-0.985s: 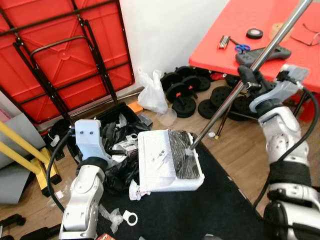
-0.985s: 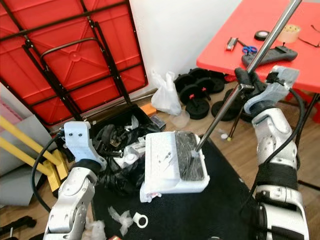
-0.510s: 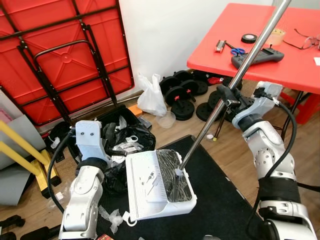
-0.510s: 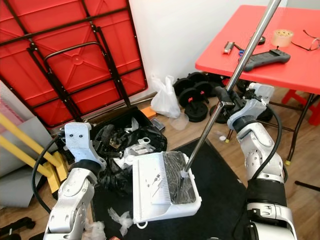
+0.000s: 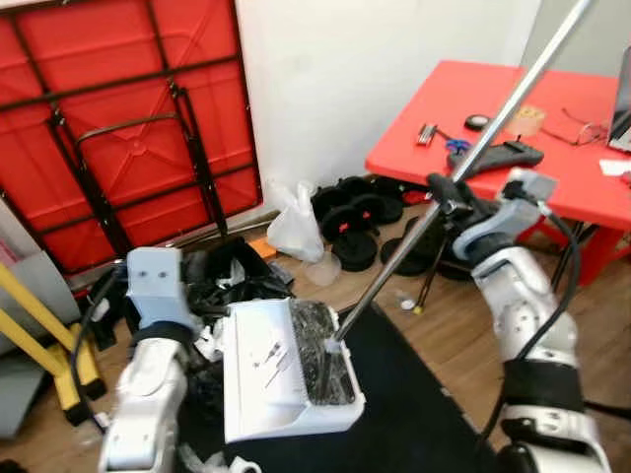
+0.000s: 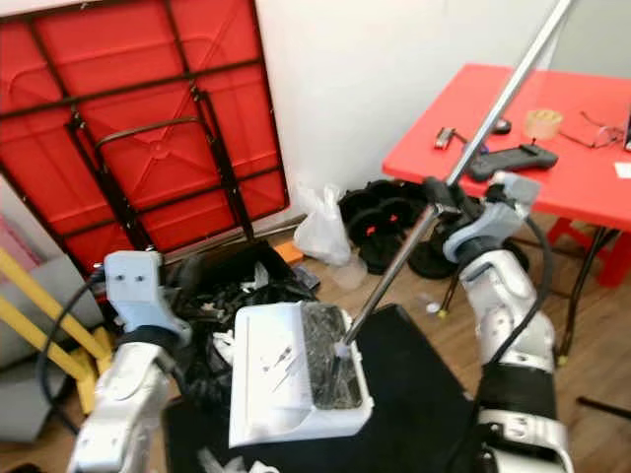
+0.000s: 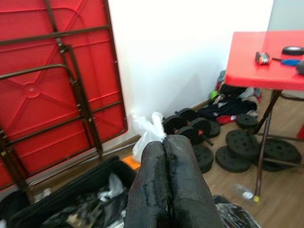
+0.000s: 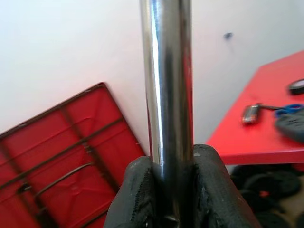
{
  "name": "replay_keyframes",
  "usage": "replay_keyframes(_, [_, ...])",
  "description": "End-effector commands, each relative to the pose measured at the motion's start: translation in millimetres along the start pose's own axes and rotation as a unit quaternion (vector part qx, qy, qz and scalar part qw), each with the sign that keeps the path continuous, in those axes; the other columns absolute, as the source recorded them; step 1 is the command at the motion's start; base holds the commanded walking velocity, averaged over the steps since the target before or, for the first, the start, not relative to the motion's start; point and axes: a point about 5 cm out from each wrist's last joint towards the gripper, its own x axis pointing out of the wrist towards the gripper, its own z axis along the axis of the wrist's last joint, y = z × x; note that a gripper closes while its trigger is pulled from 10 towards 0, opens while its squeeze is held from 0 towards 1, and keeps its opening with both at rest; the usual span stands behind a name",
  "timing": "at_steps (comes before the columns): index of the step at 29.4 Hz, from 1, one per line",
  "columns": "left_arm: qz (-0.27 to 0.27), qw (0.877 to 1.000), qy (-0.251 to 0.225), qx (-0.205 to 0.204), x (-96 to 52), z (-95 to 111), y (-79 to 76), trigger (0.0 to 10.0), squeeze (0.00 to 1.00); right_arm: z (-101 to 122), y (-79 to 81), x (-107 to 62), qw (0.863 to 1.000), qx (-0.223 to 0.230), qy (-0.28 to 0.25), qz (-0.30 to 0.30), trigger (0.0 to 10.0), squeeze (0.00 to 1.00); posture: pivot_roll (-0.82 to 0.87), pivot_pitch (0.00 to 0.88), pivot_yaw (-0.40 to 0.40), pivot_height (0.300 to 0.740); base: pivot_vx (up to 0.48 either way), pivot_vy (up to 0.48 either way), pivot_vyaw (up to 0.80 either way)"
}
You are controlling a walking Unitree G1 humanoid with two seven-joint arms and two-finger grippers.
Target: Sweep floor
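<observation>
My right gripper (image 5: pixel 446 190) is shut on a long shiny metal pole (image 5: pixel 473 148), with the black fingers (image 8: pixel 137 194) wrapped around the pole (image 8: pixel 166 85). The pole slants down to a white plastic dustpan (image 5: pixel 258 379) on the black mat (image 5: pixel 414 424). My left arm (image 5: pixel 153 296) stands beside the pan's left side. Its gripper (image 7: pixel 165 180) has both fingers pressed together with nothing between them, above a black bag of rubbish (image 7: pixel 90 209).
An open black case of crumpled rubbish (image 5: pixel 232 281) lies left of the pan. A folded red table (image 5: pixel 118 118) leans on the wall. A white plastic bag (image 5: pixel 296 212) and black weight plates (image 5: pixel 355 212) sit by the wall. A red table (image 5: pixel 562 123) stands right, a yellow frame (image 5: pixel 39 335) far left.
The white pan has moved left across the mat with the pole. The right gripper keeps its hold. The camera has tilted up, showing more wall.
</observation>
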Motion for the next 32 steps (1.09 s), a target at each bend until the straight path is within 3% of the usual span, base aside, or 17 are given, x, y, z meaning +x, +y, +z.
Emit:
replay_keyframes(1, [0.018,1.000,0.005,0.013,-2.9,-2,10.5,10.0,0.00,11,14.9,7.1,0.999,0.006,-0.027,0.030,10.0,0.00,-0.20,0.000,0.009,0.740,0.334,0.000,0.80])
replay_keyframes(17, [0.014,1.000,0.007,0.012,-4.5,-3,9.7,10.0,0.00,17,14.2,11.4,0.999,0.024,-0.031,0.022,10.0,0.00,-0.20,0.000,0.007,0.740,0.332,0.000,0.00])
replay_keyframes(32, [0.011,1.000,0.008,0.009,-5.3,-4,6.9,10.0,0.00,26,12.9,14.3,0.999,0.007,-0.036,0.024,10.0,0.00,-0.20,0.000,0.006,0.740,0.332,0.000,0.00])
